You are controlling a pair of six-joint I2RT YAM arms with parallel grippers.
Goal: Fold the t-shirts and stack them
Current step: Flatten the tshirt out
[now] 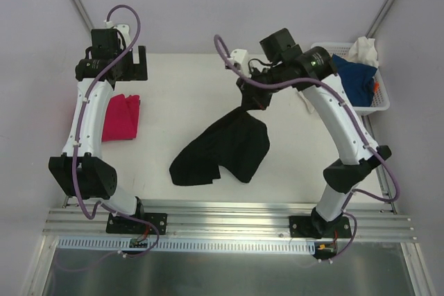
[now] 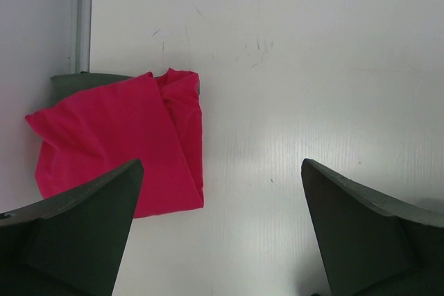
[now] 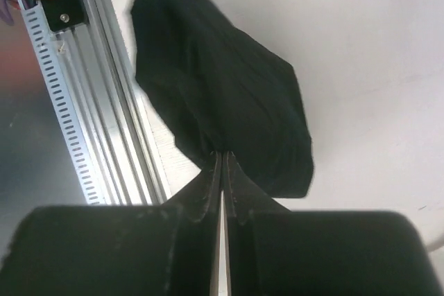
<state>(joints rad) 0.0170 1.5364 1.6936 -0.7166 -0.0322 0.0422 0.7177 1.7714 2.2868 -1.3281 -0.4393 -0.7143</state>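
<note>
Two grippers: the right gripper (image 3: 222,154) is clenched on an edge of the black t-shirt (image 1: 222,150); the left gripper (image 2: 222,164) is spread wide and nothing is held in it.
Black t-shirt position: its top is held up off the table (image 1: 187,81), and its lower part is bunched mid-table.
Slip risk: only a thin pinch of cloth is seen between the jaws, so the shirt could be dropped if it is tugged.
Fold risk: the bunched cloth could be dragged into creases or over the aluminium rail (image 3: 104,102).
Stack risk: the folded magenta t-shirt (image 2: 125,136), at the table's left, could be disturbed by the left gripper above it.
Count on table: one black, one magenta and, under the magenta, the edge of a dark grey-green one are seen.
Count in basket (image 1: 378,105): one blue t-shirt (image 1: 354,77), one white t-shirt (image 1: 364,50) and an orange sliver (image 1: 375,86) are seen; more cannot be ruled out.
</note>
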